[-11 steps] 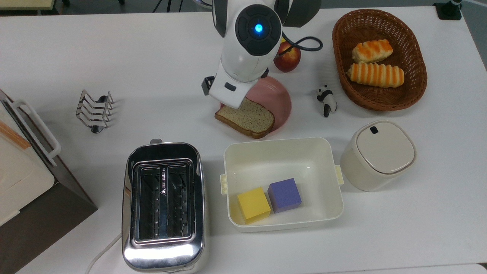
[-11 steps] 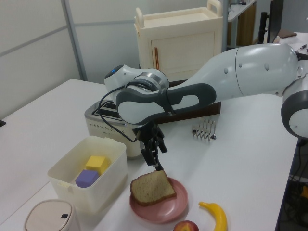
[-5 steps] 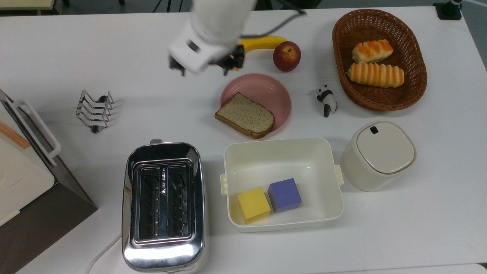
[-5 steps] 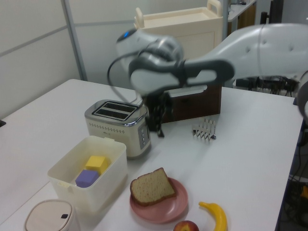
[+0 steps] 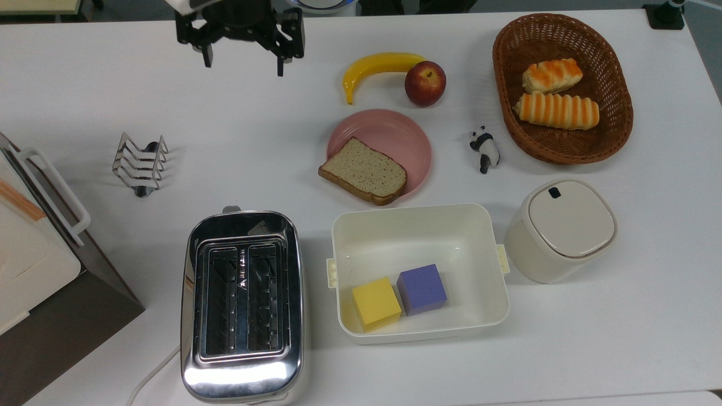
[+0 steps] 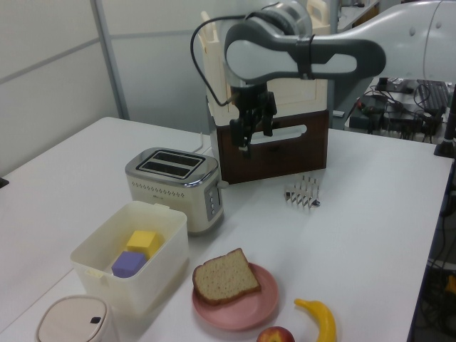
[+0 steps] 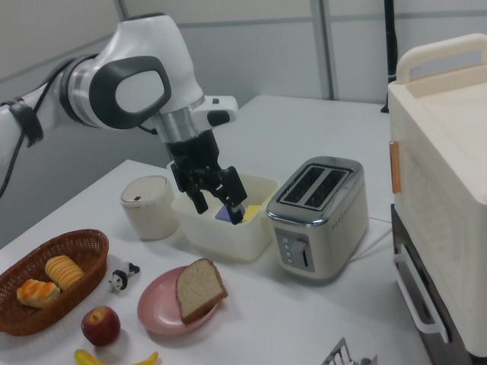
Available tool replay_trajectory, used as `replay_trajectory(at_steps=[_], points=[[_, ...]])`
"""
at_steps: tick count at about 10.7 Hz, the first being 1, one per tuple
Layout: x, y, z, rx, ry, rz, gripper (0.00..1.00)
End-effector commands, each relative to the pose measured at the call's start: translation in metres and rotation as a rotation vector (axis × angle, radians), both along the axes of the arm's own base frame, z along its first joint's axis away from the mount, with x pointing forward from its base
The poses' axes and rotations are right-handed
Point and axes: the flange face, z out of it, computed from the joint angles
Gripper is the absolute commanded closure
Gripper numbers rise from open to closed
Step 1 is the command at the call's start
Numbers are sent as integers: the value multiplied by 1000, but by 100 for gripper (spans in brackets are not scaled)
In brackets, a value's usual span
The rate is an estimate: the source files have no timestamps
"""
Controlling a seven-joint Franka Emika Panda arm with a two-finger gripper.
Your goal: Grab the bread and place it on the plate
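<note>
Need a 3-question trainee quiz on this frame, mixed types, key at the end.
1. True or false: the bread lies wholly inside the plate.
2. What is in the tub? A) two cubes B) rolls C) an apple
3. Are the gripper jaws open or shut?

Key: 1 false, one crust end overhangs the rim at the top view's lower left. 2 A, a yellow cube and a purple cube. 3 open, holding nothing.

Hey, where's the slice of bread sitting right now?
The bread lies on the pink plate, overhanging the rim toward the top view's lower left, just above the cream tub and below the banana.
</note>
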Motion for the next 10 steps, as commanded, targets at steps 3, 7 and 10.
replay_trajectory(at_steps=[3, 7, 10], points=[[-10, 5, 10, 41, -68, -100, 0], [-12, 9, 8, 96, -51, -79, 0], [-13, 8, 2, 96, -35, -34, 0]])
